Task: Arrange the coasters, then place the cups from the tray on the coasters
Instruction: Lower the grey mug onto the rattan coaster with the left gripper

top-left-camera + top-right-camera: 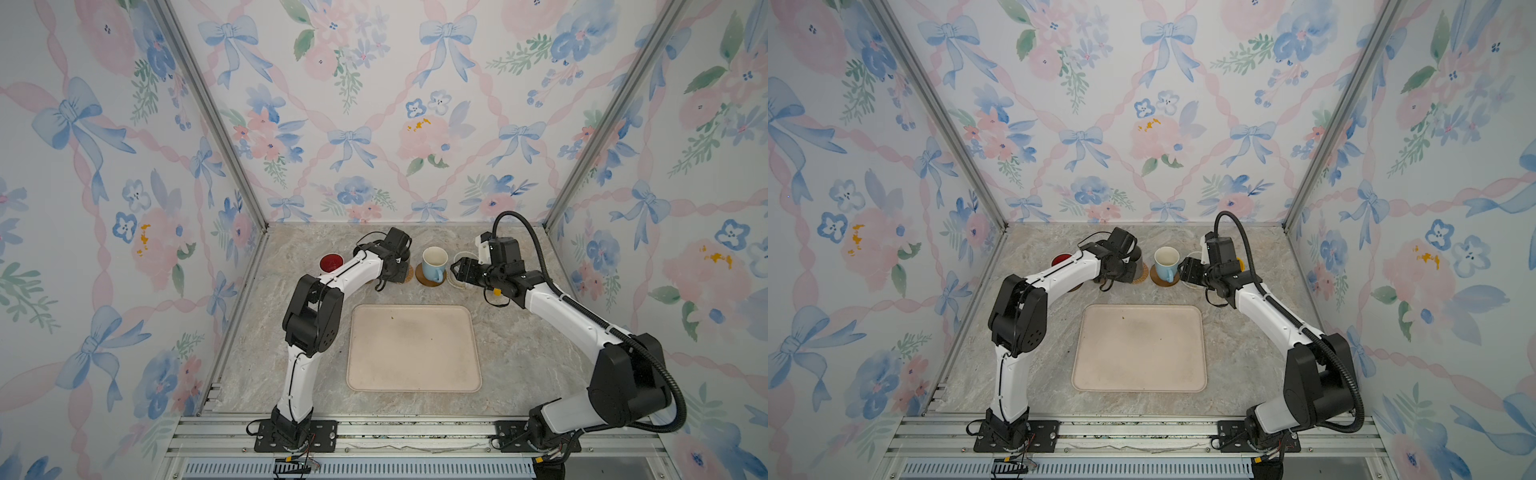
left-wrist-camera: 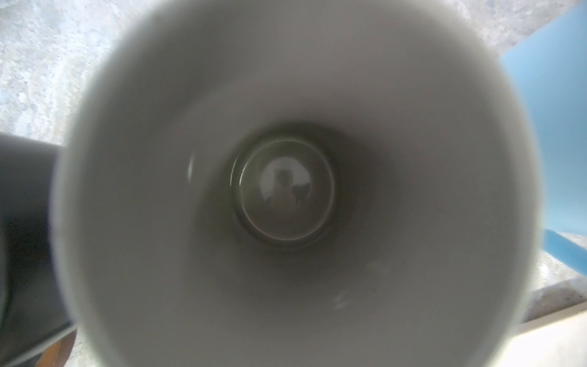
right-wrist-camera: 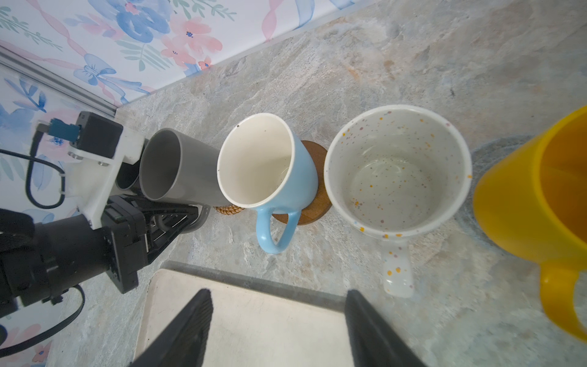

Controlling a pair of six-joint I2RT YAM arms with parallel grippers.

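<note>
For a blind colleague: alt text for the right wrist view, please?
Four mugs in a row on a marble table: grey mug, light blue mug on a brown coaster, speckled mug, yellow mug. The left gripper is closed at the grey mug; the open right gripper hovers over the tray's edge.

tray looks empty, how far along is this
Done: the large beige tray is bare; the light blue mug sits on a dark brown wooden disc. In hand: left gripper grips the grey mug over the tan rattan coaster. To do: release it. Right gripper is open.
</note>
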